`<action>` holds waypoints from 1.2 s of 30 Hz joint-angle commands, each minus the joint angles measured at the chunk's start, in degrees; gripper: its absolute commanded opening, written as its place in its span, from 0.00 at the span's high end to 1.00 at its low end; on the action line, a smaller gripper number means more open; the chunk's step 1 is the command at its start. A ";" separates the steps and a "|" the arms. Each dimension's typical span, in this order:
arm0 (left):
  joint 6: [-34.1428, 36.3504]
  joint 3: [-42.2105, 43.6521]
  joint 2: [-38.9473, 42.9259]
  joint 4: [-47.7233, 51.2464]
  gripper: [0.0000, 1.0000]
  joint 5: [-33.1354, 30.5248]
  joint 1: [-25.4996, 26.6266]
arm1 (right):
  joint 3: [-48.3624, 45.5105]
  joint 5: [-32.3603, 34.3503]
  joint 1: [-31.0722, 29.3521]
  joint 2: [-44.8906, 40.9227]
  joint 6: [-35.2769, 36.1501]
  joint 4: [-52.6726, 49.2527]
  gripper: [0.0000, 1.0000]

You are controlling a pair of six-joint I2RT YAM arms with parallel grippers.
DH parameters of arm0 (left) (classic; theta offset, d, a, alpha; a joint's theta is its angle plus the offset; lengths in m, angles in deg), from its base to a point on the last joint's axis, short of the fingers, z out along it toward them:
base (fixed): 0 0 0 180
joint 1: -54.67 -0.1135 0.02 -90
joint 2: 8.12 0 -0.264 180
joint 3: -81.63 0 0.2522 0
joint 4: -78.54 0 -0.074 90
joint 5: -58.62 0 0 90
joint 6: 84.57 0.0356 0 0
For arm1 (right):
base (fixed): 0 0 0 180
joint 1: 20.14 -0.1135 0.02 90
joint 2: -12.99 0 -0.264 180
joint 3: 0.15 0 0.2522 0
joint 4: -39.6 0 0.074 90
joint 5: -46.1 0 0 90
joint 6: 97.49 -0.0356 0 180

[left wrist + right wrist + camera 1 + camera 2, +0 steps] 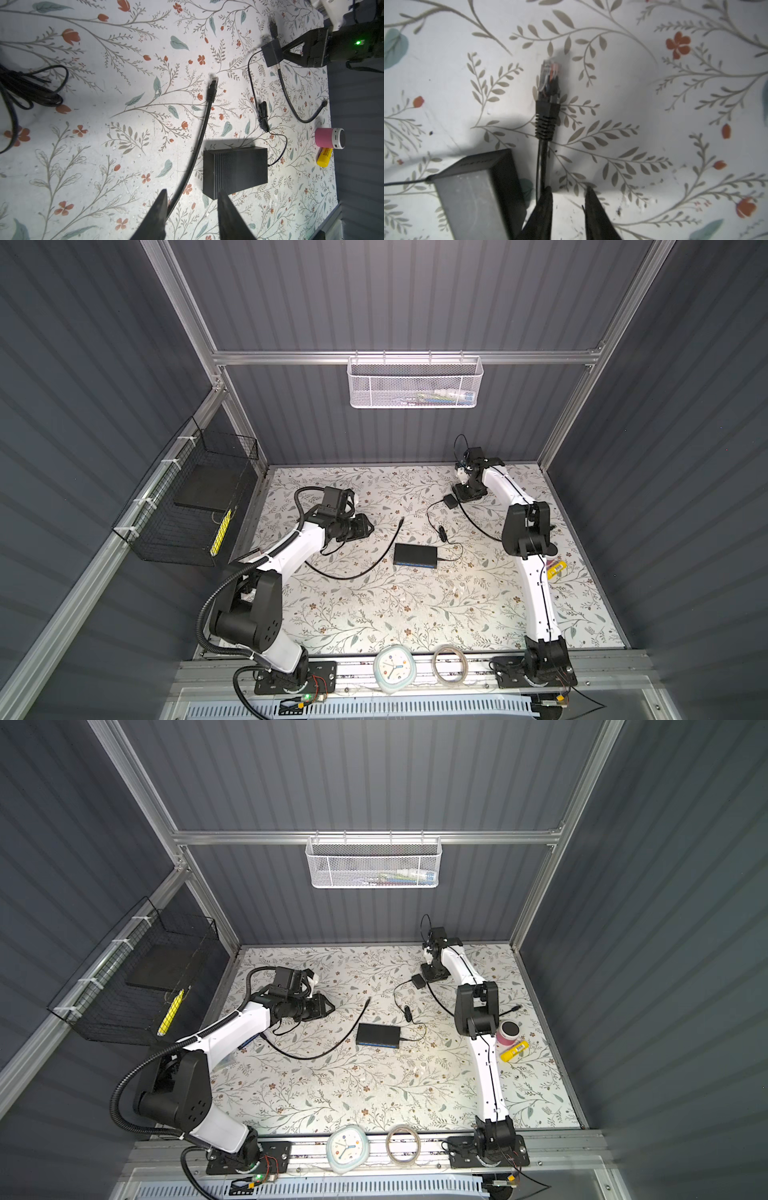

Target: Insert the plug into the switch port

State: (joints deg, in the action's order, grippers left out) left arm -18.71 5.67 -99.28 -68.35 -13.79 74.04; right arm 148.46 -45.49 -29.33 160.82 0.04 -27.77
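**Right gripper** [568, 198]: pointing down at the table. The jaws are apart, with bare table showing between them.
- Black cable [542, 162]: passes behind one finger [542, 214], not through the gap.
- Plug [549, 83]: lies flat just ahead of the tips, with a clear tip and a ribbed black boot.
- Power adapter [477, 193]: a black block just beside the cable.

**Left gripper** [192, 197]: jaws apart, nothing between them. It hovers at 10 o'clock from the switch [415, 554].
- Second cable [204, 124]: runs close by one finger.
- Second plug [401, 521]: lies on the table at 11 o'clock from the switch, near it but apart.

**Switch**: lies flat at mid-table, and the right gripper is at 1 o'clock from it.
- Blue strip [415, 565]: runs along the switch's 6 o'clock long edge.
- Switch port: the sockets along that edge are too small to make out.
- Thin lead, tied in a bundle [263, 114]: enters the 3 o'clock short edge.

**Table's 3 o'clock side**: pink speaker [326, 138] and yellow tube [324, 159], touching.
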 commanded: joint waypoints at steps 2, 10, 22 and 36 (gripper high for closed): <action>1.38 -1.01 -0.95 -0.01 0.59 2.56 -0.57 | 1.21 -1.62 -0.28 -1.57 -1.32 -0.11 0.71; 1.20 -0.39 -1.35 -0.85 0.59 3.43 -1.02 | -2.26 -0.60 -1.34 -1.93 0.13 -0.78 0.71; 1.18 -0.21 -2.18 -1.78 0.59 4.43 -1.35 | -2.64 -0.90 -1.35 -5.59 -1.67 0.76 0.70; 1.21 -0.03 -2.80 -2.55 0.60 5.51 -1.53 | -7.39 0.24 -1.71 -6.49 -1.07 0.45 0.70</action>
State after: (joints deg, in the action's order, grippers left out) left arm -18.58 5.67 -101.60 -70.95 -9.36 72.93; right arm 142.16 -46.01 -30.97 155.42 -1.01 -26.46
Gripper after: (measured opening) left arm 0.404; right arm 0.298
